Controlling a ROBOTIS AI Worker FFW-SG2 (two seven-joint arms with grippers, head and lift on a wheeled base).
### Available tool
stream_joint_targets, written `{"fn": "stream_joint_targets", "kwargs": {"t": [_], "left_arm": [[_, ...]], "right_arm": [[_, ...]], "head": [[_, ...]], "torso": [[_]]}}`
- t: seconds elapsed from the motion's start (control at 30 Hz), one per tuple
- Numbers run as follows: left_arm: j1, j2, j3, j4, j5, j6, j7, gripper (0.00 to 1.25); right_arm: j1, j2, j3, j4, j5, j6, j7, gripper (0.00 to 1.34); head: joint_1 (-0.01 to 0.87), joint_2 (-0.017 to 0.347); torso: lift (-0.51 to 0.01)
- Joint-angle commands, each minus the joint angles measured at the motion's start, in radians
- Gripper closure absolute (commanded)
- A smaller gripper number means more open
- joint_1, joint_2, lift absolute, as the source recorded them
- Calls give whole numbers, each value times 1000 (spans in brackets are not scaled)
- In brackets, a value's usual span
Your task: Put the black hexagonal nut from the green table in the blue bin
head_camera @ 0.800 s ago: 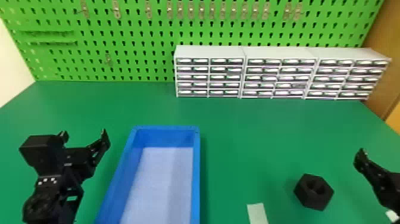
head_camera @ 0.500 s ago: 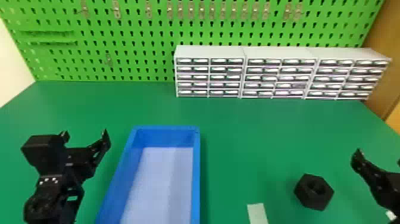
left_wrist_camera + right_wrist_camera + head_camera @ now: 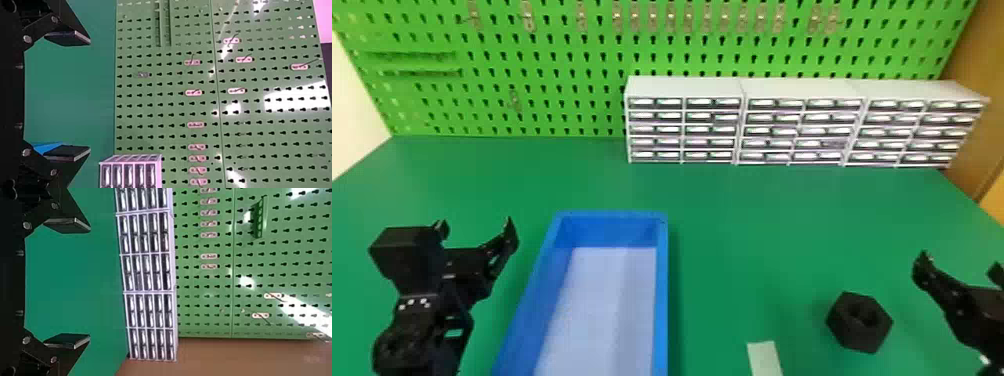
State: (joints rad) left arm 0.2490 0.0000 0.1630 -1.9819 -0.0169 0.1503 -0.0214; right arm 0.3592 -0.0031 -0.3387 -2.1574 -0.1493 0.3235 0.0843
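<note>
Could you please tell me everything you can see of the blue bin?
The bin is an open, rectangular tray, apparently plastic, with blue walls, a rim and a paler, bluish-white floor. It sits upright on the green table, between the left tool and the nut, its near end cut off by the view. Nothing lies in the visible part, and neither tool touches it.

bright | glare on pegboard (image 3: 211, 102) | faint shadow beside blue bin (image 3: 661, 300)

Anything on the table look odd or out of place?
Nothing looks spilled or damaged: the nut lies flat on the table and the bin sits upright. The one oddity is a pale strip between them at the near side, unrelated to the job; I can't tell what it is.
</note>
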Motion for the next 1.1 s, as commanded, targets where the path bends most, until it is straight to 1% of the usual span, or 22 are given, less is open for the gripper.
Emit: {"fn": "stream_joint_targets", "kwargs": {"t": [0.0, 0.17, 0.23, 0.4, 0.5, 0.6, 0.73, 0.83, 0.9, 1.07], "left_arm": [[0, -3, 1, 0, -3, 0, 0, 292], [0, -3, 1, 0, -5, 0, 0, 292], [1, -3, 1, 0, -6, 0, 0, 294], [1, -3, 3, 0, -8, 0, 0, 294], [1, -3, 4, 0, -8, 0, 0, 294], [1, -3, 6, 0, -8, 0, 0, 294], [1, -3, 6, 0, -8, 0, 0, 294], [1, -3, 6, 2, -9, 0, 0, 294], [0, -3, 7, 0, -8, 0, 0, 294], [0, -3, 10, 0, -9, 0, 0, 294]], "right_arm": [[-5, 4, 4, -10, -3, 29, 0, 305], [-14, 4, 3, -36, -3, 109, 0, 305], [-20, 0, 3, -48, -4, 147, 2, 305], [-40, -28, 13, -85, -6, 275, 2, 305], [-57, -51, 23, -108, -12, 361, 2, 305], [-77, -72, 27, -125, -38, 442, 2, 305], [-103, -107, 30, -137, -78, 542, 2, 305], [-112, -126, 35, -144, -96, 597, 2, 305], [-118, -132, 30, -147, -116, 634, 2, 305], [-131, -140, 23, -160, -130, 747, 3, 305]], "head": [[657, 57], [657, 57], [657, 57], [657, 57], [657, 57], [657, 57], [657, 57], [657, 57], [657, 57], [657, 57]], "torso": [[-95], [-95], [-95], [-95], [-95], [-95], [-95], [-95], [-95], [-95]]}}
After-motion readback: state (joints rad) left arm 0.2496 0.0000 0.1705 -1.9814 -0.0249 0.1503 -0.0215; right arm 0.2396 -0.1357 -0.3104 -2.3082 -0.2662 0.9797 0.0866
